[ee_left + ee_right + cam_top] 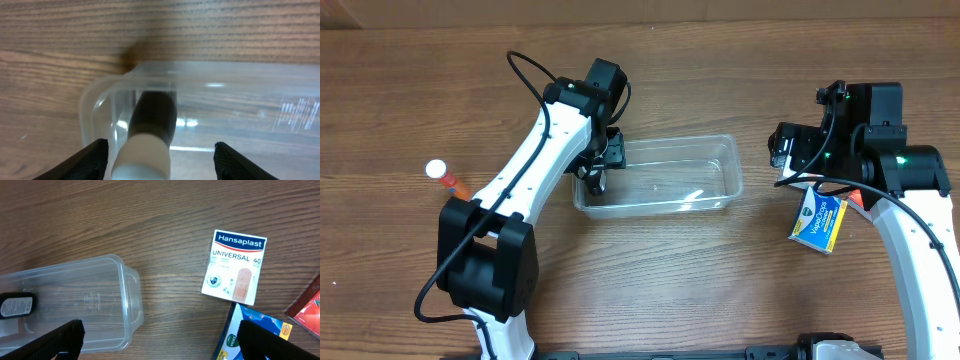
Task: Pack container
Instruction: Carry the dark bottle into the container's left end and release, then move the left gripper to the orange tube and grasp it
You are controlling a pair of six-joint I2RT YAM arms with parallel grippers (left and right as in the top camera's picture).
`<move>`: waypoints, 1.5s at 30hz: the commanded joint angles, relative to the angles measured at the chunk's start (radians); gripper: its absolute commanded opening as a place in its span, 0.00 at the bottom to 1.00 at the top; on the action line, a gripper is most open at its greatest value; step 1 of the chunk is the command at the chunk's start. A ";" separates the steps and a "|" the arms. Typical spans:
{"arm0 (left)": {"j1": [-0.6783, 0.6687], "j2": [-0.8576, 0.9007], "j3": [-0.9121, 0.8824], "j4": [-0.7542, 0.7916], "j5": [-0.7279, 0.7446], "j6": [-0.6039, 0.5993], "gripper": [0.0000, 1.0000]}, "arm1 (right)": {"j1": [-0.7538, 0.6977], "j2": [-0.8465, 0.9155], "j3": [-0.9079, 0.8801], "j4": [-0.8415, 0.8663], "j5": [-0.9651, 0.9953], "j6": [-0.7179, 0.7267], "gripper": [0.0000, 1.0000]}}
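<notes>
Clear plastic container (680, 176) sits on the wood table (670, 290), my left gripper (159, 150) spread wide around a black and white tube (151, 117) inside it, my right gripper (160, 330) spread wide nearby.

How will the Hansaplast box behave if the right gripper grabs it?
The Hansaplast box looks like a thin card carton of plasters, so probably light. Lying flat on the table, it shouldn't roll or tip, though it may slide if nudged. Its walls could dent under a hard squeeze.
</notes>
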 commanded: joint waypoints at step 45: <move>0.772 -0.140 -0.165 0.100 0.045 0.192 0.84 | -0.004 -0.003 0.027 0.005 -0.009 0.000 1.00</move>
